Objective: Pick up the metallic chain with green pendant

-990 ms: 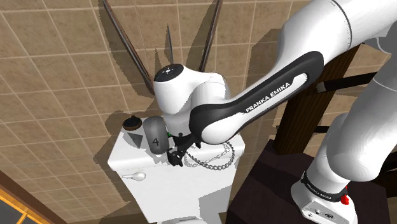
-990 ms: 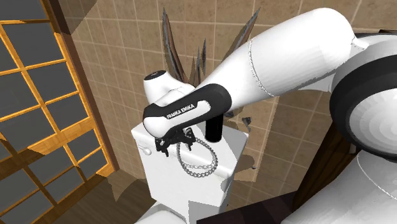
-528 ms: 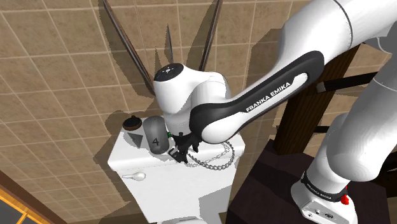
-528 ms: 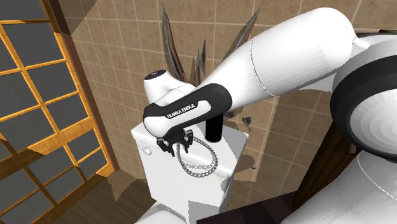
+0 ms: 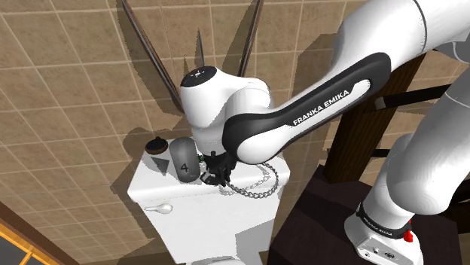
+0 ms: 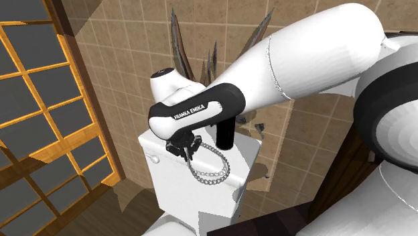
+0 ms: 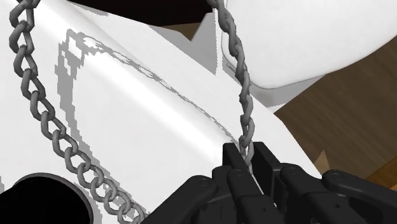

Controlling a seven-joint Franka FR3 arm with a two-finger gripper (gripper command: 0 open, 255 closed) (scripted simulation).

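A grey metal chain (image 5: 253,191) lies in a loop on the white toilet tank lid (image 5: 151,184). My black gripper (image 5: 214,176) is shut on the loop's end next to a grey can. A speck of green (image 5: 200,159) shows by the hand. From the second exterior view the gripper (image 6: 181,148) holds the chain (image 6: 208,177) a little above the lid (image 6: 157,144). In the wrist view one strand of chain (image 7: 240,70) runs straight into the gripper (image 7: 249,156), clasped between the fingers, and the other strand curves away over the lid.
On the lid by the hand stand a grey can marked 4 (image 5: 183,159) and a dark round-topped pot (image 5: 157,145). A black cylinder (image 6: 225,134) stands at the lid's back. Dried stems (image 5: 199,45) rise against the tiled wall. A wooden-framed window (image 6: 40,100) fills the second exterior view's left.
The fingers have shut on the chain's end. The hand has then risen slightly, drawing that end of the chain up off the lid.
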